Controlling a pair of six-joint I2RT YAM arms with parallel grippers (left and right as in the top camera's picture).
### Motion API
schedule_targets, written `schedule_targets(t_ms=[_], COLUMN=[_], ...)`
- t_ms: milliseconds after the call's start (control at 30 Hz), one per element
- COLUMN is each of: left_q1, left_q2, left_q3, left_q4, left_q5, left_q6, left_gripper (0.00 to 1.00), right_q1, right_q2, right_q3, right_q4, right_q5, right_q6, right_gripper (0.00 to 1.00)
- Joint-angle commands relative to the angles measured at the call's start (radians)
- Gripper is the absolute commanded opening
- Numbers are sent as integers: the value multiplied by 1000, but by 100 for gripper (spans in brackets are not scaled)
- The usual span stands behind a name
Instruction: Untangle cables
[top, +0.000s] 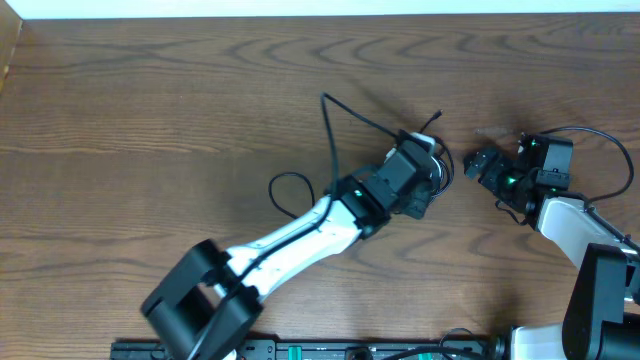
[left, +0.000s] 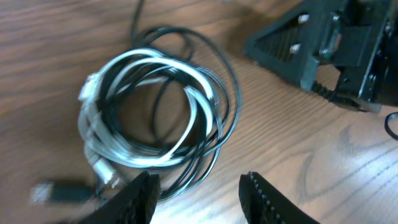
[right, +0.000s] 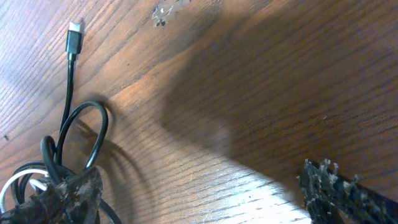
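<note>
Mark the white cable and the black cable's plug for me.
white cable (left: 134, 58), left wrist view, top of its coil.
black cable's plug (right: 75, 31), right wrist view, its metal-tipped end.

Overhead looking straight down on the table (top: 150, 100), both wrist views close and low, sharing the cables (left: 146, 61) (left nearer)

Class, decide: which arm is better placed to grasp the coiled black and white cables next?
Left. The left pincer hangs directly over the coiled black and white cables, jaws apart; the right pincer stands open beside the coil.
</note>
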Motion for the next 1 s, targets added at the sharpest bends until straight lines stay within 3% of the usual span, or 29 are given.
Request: schedule_targets(t_ms=[0, 167, 233, 400, 500, 633, 700, 733, 967], left_q1=[-11, -14, -21, -33, -32, -33, -31, -30, 43], left_q2=[72, 198, 238, 298, 301, 301, 293, 286, 117], left_q3=[14, 14, 14, 14, 14, 14, 14, 14, 14], left_q4=[72, 221, 259, 261, 231, 204, 158, 135, -62], left_q5=[-10, -5, -5, -6, -9, -9, -9, -10, 10], left_q6=[46, 45, 45, 46, 46, 46, 46, 46, 175], left_gripper=[46, 48, 54, 54, 37, 30, 19, 8, 8], right_q1=[-6, -6, -6, -4, -2, -3, -3, -3, -3], right_q2=[24, 24, 24, 24, 24, 24, 24, 24, 24], right_q3=[-21, -21, -21, -21, -21, -21, -21, -21, -21], right_q4=[-26, -14, -7, 10, 39, 69, 79, 83, 169], right_q5=[62, 34, 24, -10, -60, -130, -155, -166, -405], right_q6=[19, 19, 21, 34, 32, -5, -5, -5, -84], right_gripper=[99, 99, 99, 99, 99, 99, 99, 99, 99])
